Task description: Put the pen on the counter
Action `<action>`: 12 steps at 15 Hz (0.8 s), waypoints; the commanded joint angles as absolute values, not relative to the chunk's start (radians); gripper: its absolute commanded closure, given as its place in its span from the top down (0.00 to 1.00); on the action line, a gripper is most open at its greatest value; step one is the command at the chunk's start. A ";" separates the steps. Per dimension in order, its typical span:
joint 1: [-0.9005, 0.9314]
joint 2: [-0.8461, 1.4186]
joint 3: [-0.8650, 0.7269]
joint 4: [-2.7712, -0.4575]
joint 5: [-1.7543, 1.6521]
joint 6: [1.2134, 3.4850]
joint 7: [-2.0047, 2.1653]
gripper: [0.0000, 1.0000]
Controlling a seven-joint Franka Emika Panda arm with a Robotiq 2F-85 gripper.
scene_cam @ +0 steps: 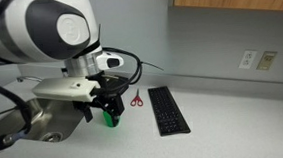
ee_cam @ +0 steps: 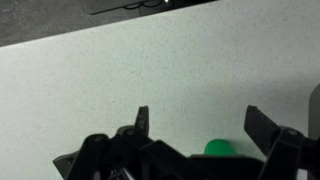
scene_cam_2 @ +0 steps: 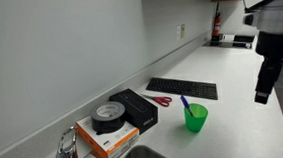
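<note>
The pen [scene_cam_2: 182,102] is standing in the green cup [scene_cam_2: 195,118], its blue end leaning toward 11 o'clock. The cup is resting on the counter [scene_cam_2: 240,122]. At the cup's 10 o'clock in an exterior view, the red-handled scissors [scene_cam_2: 161,101] are lying just beside the black keyboard [scene_cam_2: 182,88]. I am holding my gripper [ee_cam: 200,125] above the counter with its fingers [ee_cam: 141,120] spread wide and gripping nothing. In the wrist view the cup's base is showing between them at 6 o'clock.
</note>
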State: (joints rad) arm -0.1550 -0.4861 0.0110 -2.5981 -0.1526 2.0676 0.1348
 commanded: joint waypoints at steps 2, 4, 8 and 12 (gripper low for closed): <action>-0.123 -0.220 -0.042 -2.348 -0.050 2.055 0.107 1.00; -0.113 -0.162 -0.048 -2.278 0.009 2.059 0.097 1.00; -0.111 -0.149 -0.042 -2.268 0.017 2.072 0.119 1.00; -0.101 -0.116 -0.040 -2.230 0.031 2.071 0.118 1.00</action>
